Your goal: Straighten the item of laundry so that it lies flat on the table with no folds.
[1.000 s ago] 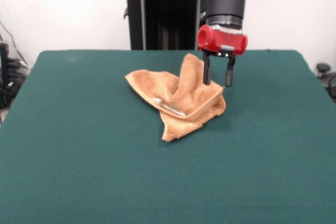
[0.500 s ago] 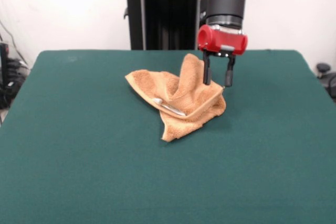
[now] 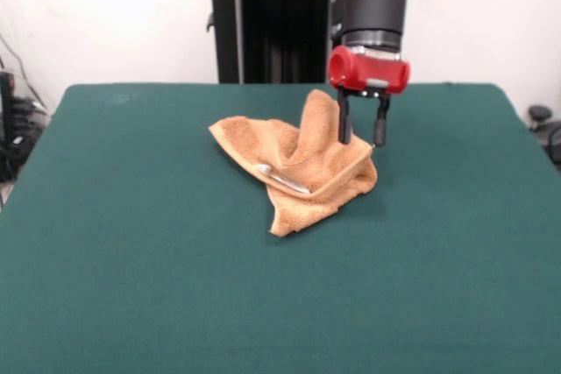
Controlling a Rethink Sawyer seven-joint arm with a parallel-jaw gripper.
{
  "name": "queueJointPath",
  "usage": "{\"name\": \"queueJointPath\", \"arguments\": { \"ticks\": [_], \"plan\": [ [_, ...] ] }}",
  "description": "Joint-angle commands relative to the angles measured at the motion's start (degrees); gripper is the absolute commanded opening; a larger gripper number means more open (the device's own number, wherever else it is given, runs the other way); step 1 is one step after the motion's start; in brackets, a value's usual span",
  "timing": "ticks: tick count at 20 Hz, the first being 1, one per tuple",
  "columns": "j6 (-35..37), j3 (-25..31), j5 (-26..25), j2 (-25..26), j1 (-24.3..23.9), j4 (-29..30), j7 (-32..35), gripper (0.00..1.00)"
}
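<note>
The item of laundry [image 3: 298,164] is an orange-tan terry towel, crumpled in a heap a little behind the middle of the dark green table [image 3: 131,260]. One corner of it stands up in a peak at the back right, and what looks like a silver spoon lies in its front fold. My gripper [image 3: 362,137] hangs just to the right of that peak, open, its two black fingers [image 3: 345,120] spread with nothing between them. The left finger is right beside the peak; I cannot tell whether it touches the cloth.
The black pedestal [image 3: 272,24] rises behind the table's far edge. Dark gear lies off the table at the left edge [image 3: 13,129] and right edge [image 3: 543,124].
The gripper has shifted very slightly down and to the left. The towel has not moved.
</note>
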Motion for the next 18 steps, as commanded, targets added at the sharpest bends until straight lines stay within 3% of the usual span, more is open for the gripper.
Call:
{"name": "queueJointPath", "arguments": {
  "ticks": [1, 6, 18],
  "plan": [
    [4.3, 6.3, -2.7, 1.5, 0.2, -2.0, 8.4, 1.0],
    [4.2, 6.0, -2.9, 1.7, 0.5, -2.2, 8.7, 1.0],
    [-4.3, 6.0, -3.3, 2.5, 0.3, -2.5, 10.6, 1.0]
  ]
}}
